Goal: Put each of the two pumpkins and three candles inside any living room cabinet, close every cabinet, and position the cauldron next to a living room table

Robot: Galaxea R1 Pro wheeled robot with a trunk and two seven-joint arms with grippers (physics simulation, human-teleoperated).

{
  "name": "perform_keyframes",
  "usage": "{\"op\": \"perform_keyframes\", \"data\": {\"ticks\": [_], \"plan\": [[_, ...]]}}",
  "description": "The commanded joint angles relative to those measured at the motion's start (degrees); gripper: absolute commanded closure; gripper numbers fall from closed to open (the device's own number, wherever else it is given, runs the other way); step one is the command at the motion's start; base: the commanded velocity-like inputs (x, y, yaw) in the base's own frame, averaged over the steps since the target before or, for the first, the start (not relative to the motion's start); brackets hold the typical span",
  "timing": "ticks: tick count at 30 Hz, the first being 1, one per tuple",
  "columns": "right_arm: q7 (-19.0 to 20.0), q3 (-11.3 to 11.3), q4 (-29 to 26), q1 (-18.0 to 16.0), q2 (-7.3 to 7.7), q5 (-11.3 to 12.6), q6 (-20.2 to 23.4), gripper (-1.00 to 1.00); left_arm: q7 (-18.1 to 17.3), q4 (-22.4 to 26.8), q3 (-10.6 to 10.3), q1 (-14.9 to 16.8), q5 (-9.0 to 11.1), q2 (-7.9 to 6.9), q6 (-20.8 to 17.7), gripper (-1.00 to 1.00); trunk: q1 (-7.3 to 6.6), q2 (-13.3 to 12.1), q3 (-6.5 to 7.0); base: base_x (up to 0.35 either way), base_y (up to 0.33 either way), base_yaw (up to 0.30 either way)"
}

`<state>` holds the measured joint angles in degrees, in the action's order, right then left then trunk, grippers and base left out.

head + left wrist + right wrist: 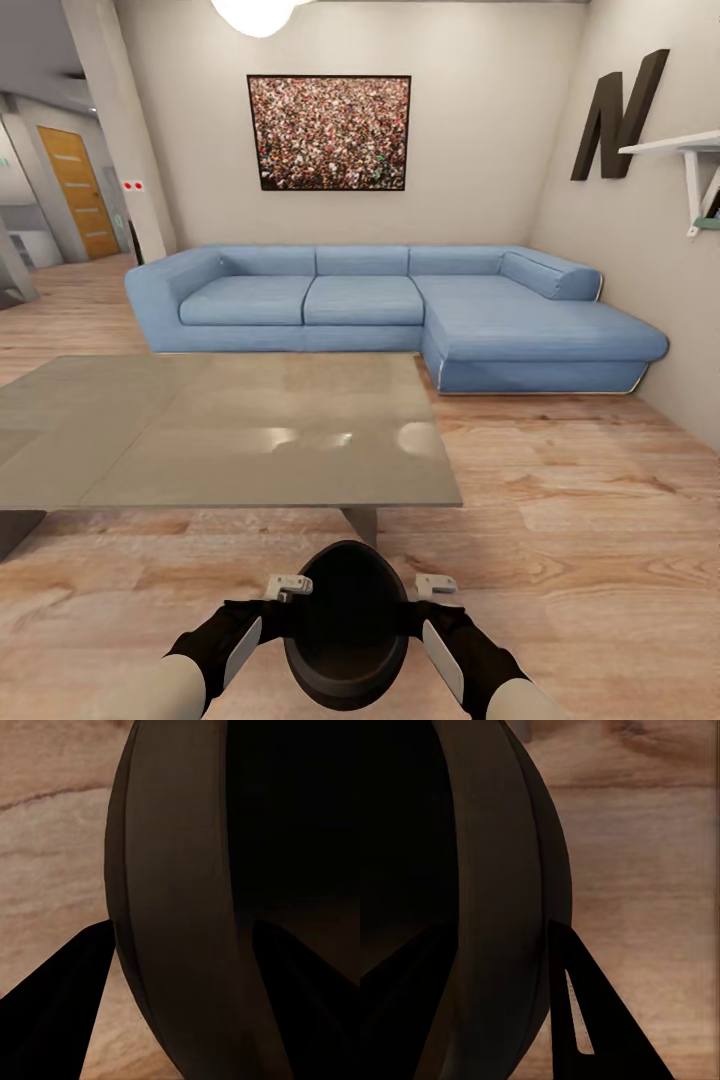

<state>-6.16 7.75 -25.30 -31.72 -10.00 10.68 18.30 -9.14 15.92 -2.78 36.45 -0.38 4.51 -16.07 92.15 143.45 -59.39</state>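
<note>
A black round cauldron [345, 620] hangs low in front of me, above the wooden floor, held between both arms. My left gripper [288, 590] is shut on its left rim and my right gripper [428, 588] on its right rim. In the left wrist view the cauldron wall [172, 870] runs between the dark fingers [67, 1005] of the left gripper [184, 937]. The right wrist view has the wall [487, 855] between the fingers [577, 997] of the right gripper [499, 945]. A low grey table [200, 430] stands just beyond the cauldron. The pumpkins, candles and cabinet are out of view.
A blue corner sofa [380, 300] stands behind the table against the far wall, under a framed picture [330, 132]. A white shelf [690, 160] juts from the right wall. Open wooden floor [580, 500] lies right of the table. A hallway with an orange door [75, 190] opens at the left.
</note>
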Motion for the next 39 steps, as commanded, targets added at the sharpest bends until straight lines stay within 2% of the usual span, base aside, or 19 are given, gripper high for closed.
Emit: {"op": "perform_keyframes", "data": {"ticks": [1, 21, 39], "plan": [[-0.06, 1.2, -1.86, -0.02, 0.0, 1.53, -1.68, 1.0, -0.09, -0.1, 0.06, 0.03, -0.85, -0.02, -0.28, 1.0, -0.02, 0.03, -0.05, 0.003, -0.078, 0.0], [-0.04, 1.19, -1.86, -0.01, 0.0, 1.53, -1.68, 1.0, 0.0, -0.17, 0.06, 0.03, -0.85, -0.02, -0.28, 1.0, -0.02, 0.03, -0.05, 0.031, -0.143, 0.0], [-0.07, 1.19, -1.83, -0.01, 0.0, 1.54, -1.68, 1.0, -0.06, -0.12, 0.06, 0.03, -0.85, -0.02, -0.28, 1.0, -0.02, 0.03, -0.05, 0.002, -0.012, 0.0]]}}
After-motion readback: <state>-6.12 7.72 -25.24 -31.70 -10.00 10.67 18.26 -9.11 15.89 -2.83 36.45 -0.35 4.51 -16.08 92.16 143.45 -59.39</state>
